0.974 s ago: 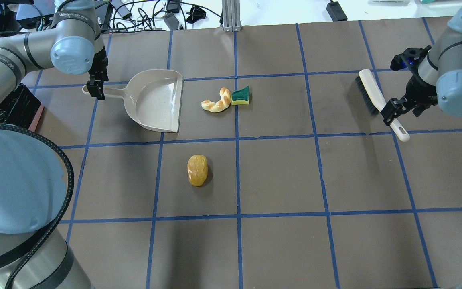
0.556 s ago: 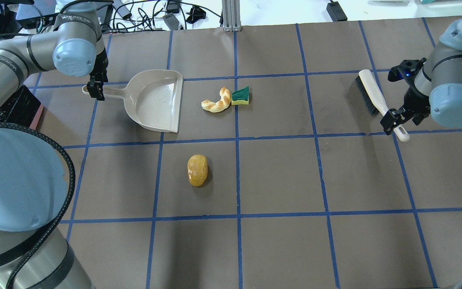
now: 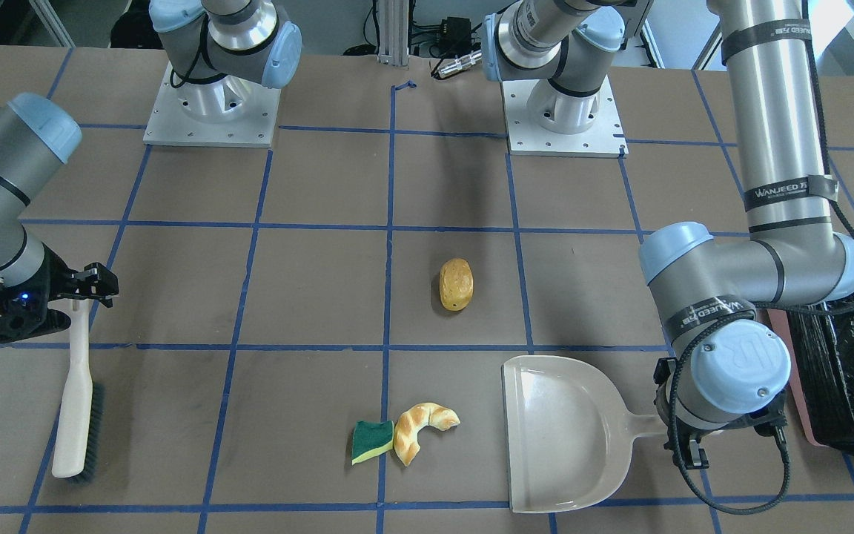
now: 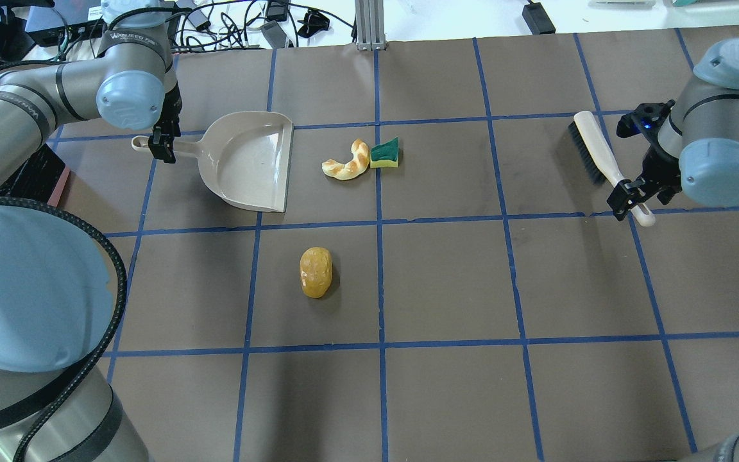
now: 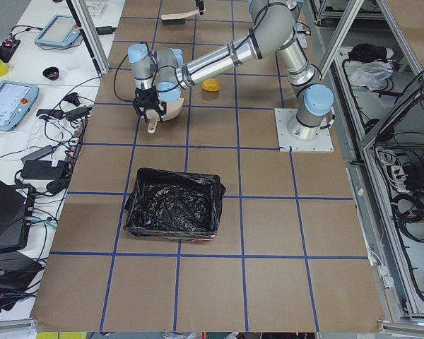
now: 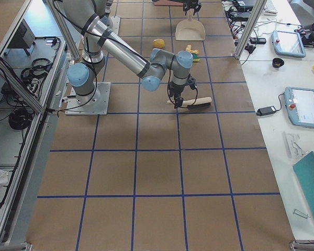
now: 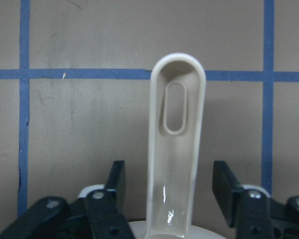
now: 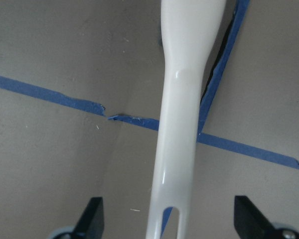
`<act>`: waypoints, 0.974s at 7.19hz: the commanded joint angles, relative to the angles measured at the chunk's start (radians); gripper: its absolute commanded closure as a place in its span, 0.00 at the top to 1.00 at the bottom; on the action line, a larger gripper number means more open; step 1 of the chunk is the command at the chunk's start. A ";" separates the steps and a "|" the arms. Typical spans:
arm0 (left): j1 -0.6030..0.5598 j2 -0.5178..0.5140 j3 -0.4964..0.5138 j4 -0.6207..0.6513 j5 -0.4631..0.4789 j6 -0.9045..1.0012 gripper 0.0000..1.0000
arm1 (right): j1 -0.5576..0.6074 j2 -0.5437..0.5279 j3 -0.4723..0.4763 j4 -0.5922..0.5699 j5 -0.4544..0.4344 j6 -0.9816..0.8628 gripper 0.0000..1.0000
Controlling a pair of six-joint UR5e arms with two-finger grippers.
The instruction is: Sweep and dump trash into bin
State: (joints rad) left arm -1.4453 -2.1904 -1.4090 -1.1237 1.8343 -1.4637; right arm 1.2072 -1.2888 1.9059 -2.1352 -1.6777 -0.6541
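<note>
Left wrist-mounted view: left pincer (image 7: 172,174) is held open astride the dustpan (image 7: 177,159) handle; right wrist-mounted view: right pincer (image 8: 168,209) is spread wide astride the brush (image 8: 182,99).

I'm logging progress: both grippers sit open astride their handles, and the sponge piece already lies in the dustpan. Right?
No. The sponge piece lies on the table beside the croissant piece, outside the dustpan; the overhead view shows it. The left gripper and right gripper are open, as stated.

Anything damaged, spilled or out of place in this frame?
Only minor wear: the blue grid tape is torn beside the brush handle in the right wrist view. The roll, croissant and sponge lie loose on the table, as expected.
</note>
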 commanded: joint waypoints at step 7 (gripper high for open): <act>-0.012 0.003 0.010 0.061 -0.010 0.031 0.00 | 0.002 0.009 -0.005 -0.026 0.013 0.013 0.64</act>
State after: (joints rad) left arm -1.4501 -2.1859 -1.4117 -1.0708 1.8259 -1.4219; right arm 1.2075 -1.2827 1.9003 -2.1481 -1.6679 -0.6475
